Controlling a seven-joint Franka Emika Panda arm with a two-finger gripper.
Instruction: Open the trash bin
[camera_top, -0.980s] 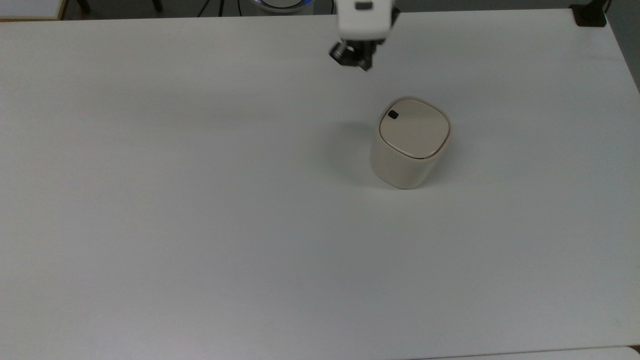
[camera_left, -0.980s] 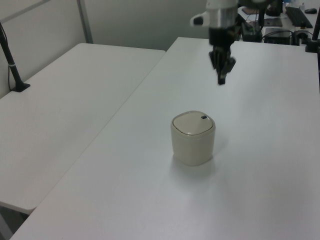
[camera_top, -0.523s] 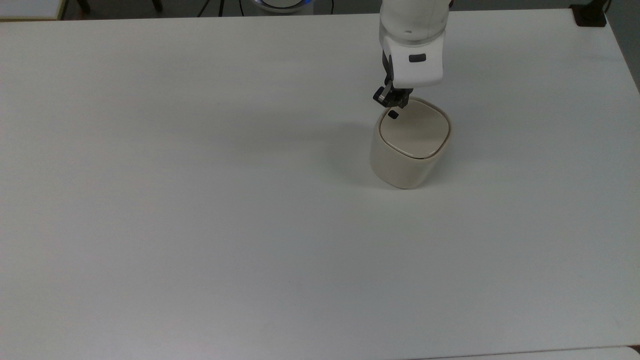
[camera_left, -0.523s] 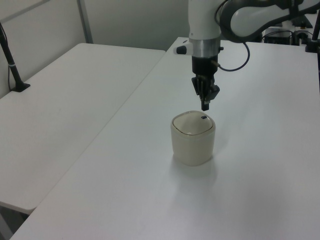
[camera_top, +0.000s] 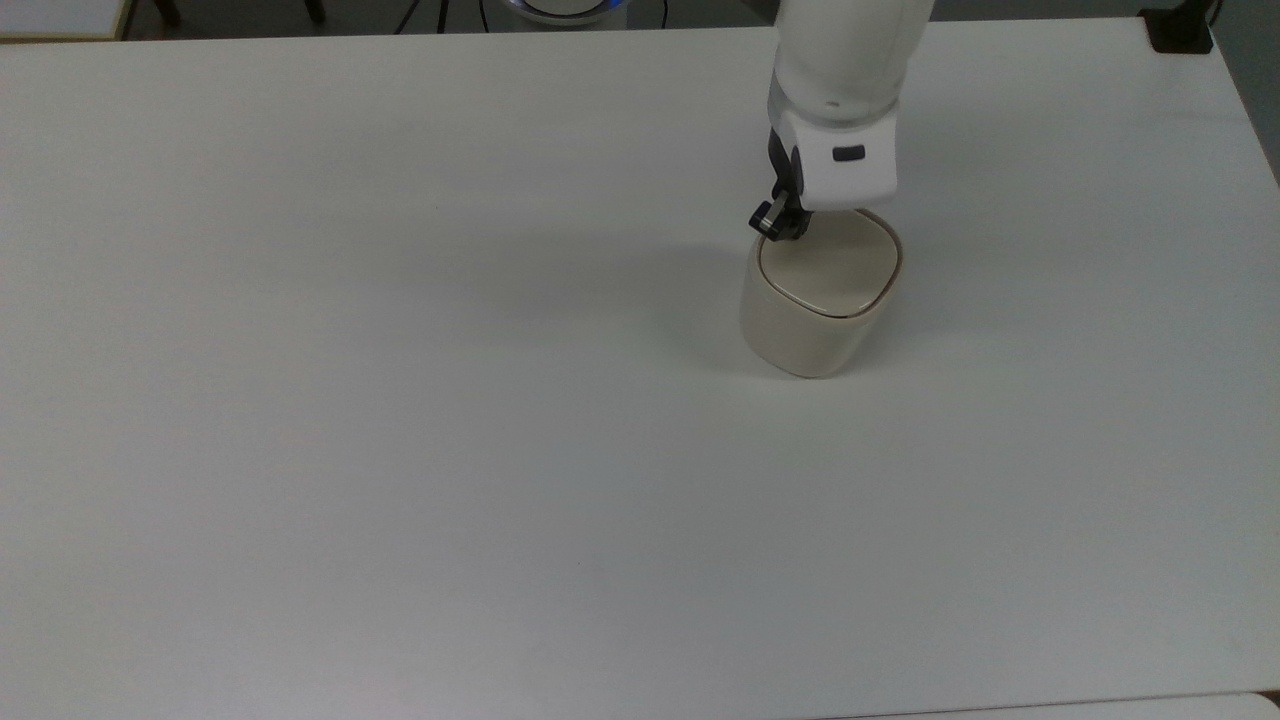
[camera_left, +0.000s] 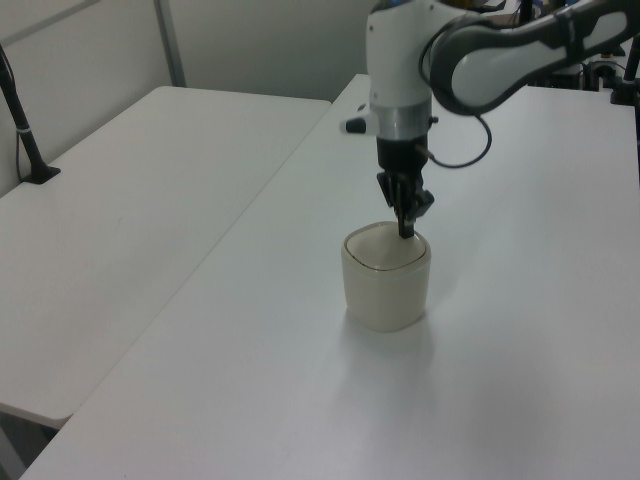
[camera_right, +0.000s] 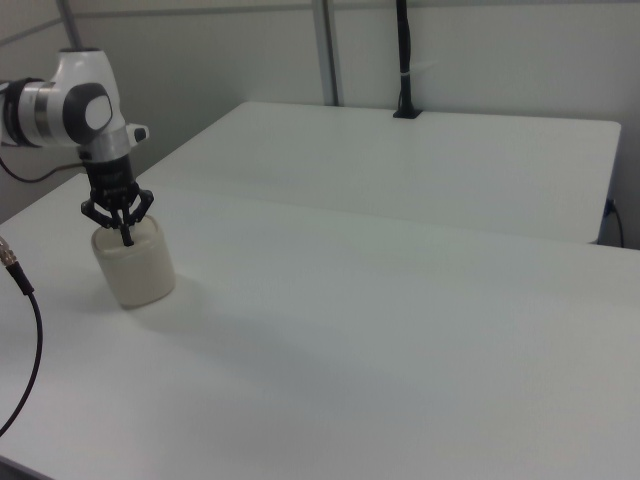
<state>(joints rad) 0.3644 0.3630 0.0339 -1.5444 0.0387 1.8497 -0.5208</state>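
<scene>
The cream-beige trash bin (camera_top: 812, 325) stands upright on the white table (camera_top: 400, 400), right of centre in the top view, with its flat lid (camera_top: 835, 265) down. My gripper (camera_top: 783, 226) points straight down at the lid's far-left corner in the top view, and its tip covers the black button there. In the left view the gripper (camera_left: 405, 231) tapers to a single shut tip touching the top of the bin (camera_left: 385, 290). The right view has the gripper (camera_right: 127, 239) resting on the lid's edge of the bin (camera_right: 137, 272).
A black clamp (camera_top: 1180, 28) sits at the table's far right corner in the top view. A second white table (camera_left: 130, 200) with a black pole (camera_left: 20, 115) adjoins on the left view's left. A black cable (camera_right: 25, 330) hangs at the right view's left.
My gripper came from the table's far edge over to the bin and dropped until its tip reached the lid's button corner. The bin stayed in place, lid still flat.
</scene>
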